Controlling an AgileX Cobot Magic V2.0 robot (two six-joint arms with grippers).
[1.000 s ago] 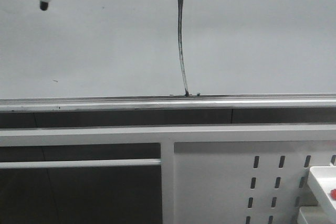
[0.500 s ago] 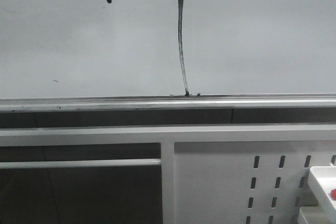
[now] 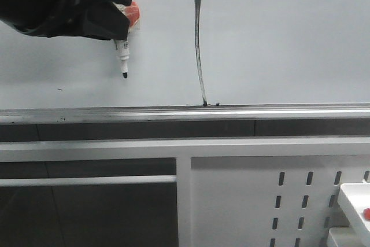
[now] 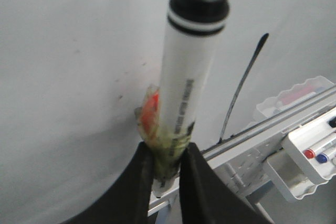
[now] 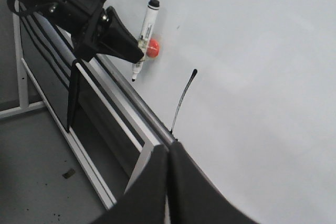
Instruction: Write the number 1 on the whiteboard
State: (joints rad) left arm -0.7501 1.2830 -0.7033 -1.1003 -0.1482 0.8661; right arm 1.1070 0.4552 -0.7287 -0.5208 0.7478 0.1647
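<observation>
The whiteboard (image 3: 277, 44) fills the upper front view, with its silver rail (image 3: 243, 113) along the lower edge. The number 1 (image 3: 200, 50) is a thin curved black stroke down to the rail; it also shows in the left wrist view (image 4: 242, 85) and the right wrist view (image 5: 182, 101). My left gripper (image 3: 115, 24) is shut on a white marker pen (image 3: 122, 56) with orange tape, black tip pointing down, left of the stroke and above the rail. In the left wrist view the left gripper (image 4: 168, 156) clamps the pen (image 4: 188, 72). My right gripper (image 5: 168, 153) is shut and empty.
Below the rail stand a white frame and a white perforated metal panel (image 3: 260, 201). A white tray (image 3: 355, 203) with something red sits at the lower right. Trays with markers (image 4: 312, 153) show in the left wrist view. The left arm (image 5: 68, 3) shows in the right wrist view.
The pen has moved right and downward, and the left gripper that holds it has come into the front view at the top left. The stroke is unchanged.
</observation>
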